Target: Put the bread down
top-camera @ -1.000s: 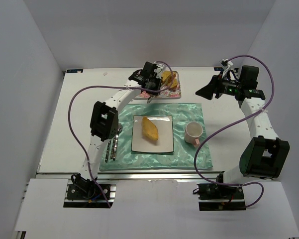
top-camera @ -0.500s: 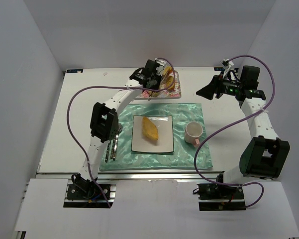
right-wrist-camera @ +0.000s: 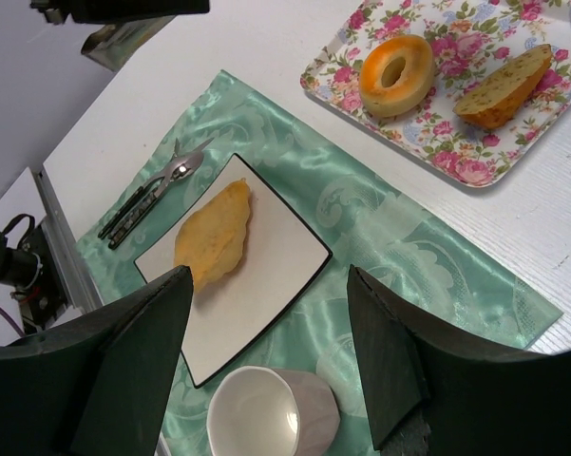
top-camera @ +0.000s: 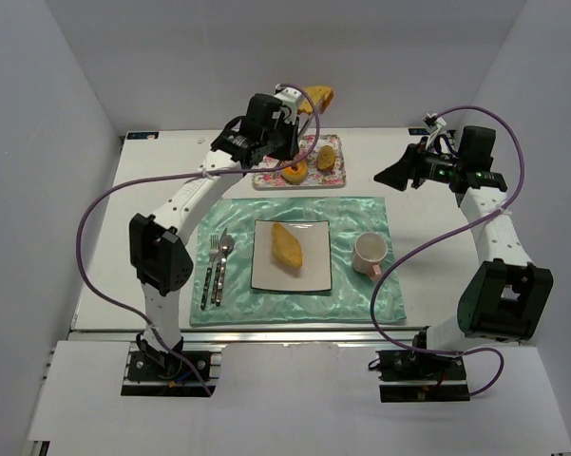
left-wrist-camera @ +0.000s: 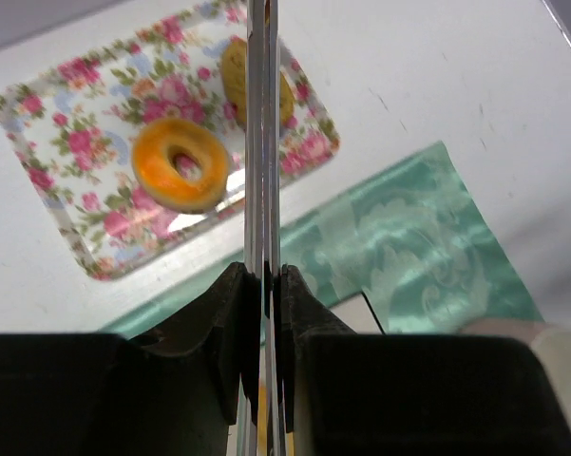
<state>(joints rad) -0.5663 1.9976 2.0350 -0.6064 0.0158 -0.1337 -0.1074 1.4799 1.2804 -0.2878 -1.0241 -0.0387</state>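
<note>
Green satin placemat (top-camera: 361,214) lying centred, toward near edge of tabletop. White mug (top-camera: 370,253) sitting upright on its right part. Fork (top-camera: 222,255) and knife (top-camera: 207,283) lying side by side on its left part.

From above, my left claw (top-camera: 302,99) covers part of the yellow bread (top-camera: 318,95) it pinches, past the far edge of the floral tray (top-camera: 315,179). My wrist view does not show that piece at all. There my thin blades hide the middle of the long bread (left-wrist-camera: 285,93) on the tray. The cup (left-wrist-camera: 527,332), below and right of the tray, is a blur cut by the edge.
</note>
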